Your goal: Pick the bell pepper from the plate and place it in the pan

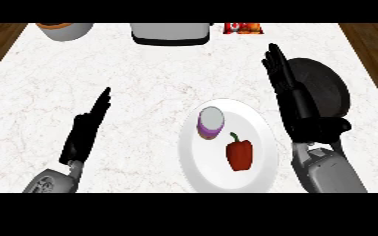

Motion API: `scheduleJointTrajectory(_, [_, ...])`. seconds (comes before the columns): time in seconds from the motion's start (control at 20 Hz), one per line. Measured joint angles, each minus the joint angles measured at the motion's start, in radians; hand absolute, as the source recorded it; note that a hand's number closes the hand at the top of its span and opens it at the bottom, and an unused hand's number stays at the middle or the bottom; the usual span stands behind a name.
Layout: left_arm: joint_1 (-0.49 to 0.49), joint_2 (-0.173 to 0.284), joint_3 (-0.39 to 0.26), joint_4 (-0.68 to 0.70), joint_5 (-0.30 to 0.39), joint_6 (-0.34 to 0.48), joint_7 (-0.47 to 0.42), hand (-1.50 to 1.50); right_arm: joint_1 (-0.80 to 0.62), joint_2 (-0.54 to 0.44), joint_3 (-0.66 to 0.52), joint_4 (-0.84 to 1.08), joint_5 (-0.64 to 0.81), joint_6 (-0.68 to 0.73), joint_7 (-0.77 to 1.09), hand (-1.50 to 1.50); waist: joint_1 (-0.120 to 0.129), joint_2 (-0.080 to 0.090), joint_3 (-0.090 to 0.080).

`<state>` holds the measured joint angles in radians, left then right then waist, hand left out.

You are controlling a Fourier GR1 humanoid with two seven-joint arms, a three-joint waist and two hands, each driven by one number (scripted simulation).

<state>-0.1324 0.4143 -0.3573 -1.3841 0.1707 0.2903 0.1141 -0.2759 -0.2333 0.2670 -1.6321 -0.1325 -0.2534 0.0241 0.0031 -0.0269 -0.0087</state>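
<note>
A red bell pepper (239, 153) with a green stem lies on the white plate (260, 125), toward its right half. A small can with a purple label and a grey top (211, 122) sits on the same plate, up and left of the pepper. The black pan (329, 82) rests on the counter to the right of the plate, partly hidden by my right hand (294, 97). That hand is open, fingers straight and pointing away, between the plate and the pan and touching neither the pepper nor the can. My left hand (87, 127) is open at the lower left, resting with fingers up.
At the back edge stand a grey toaster (170, 33), a bowl with an orange rim (65, 30) at the left, and a red packet (244, 28). The white marble counter (148, 80) ends in wood at both back corners.
</note>
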Motion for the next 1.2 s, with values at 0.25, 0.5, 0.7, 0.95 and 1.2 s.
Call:
scheduleJointTrajectory(0.25, [-0.020, -0.007, 0.088, -0.066, 0.049, 0.007, -0.019, 0.00, -0.055, -0.037, -0.033, -0.040, -0.102, 0.155, -0.014, 1.50, 0.006, 0.017, 0.007])
scheduleJointTrajectory(0.5, [-0.033, -0.025, 0.171, -0.115, 0.130, 0.012, -0.005, 0.00, -0.007, -0.190, -0.052, -0.071, -0.014, 0.220, -0.043, 1.50, -0.010, 0.018, 0.008])
scheduleJointTrajectory(0.7, [-0.011, -0.013, 0.214, -0.145, 0.171, -0.009, 0.003, 0.00, 0.164, -0.316, -0.094, -0.141, 0.054, 0.264, -0.156, -1.50, -0.022, 0.019, 0.009])
scheduleJointTrajectory(0.95, [-0.022, -0.014, 0.230, -0.152, 0.173, -0.018, 0.021, 0.00, 0.284, -0.453, -0.159, -0.223, 0.131, 0.319, -0.212, -1.50, -0.022, 0.022, 0.009])
scheduleJointTrajectory(1.2, [-0.033, -0.025, 0.238, -0.183, 0.164, -0.019, 0.054, 0.00, 0.248, -0.523, -0.185, -0.296, 0.174, 0.398, -0.151, -1.50, -0.010, 0.024, 0.008])
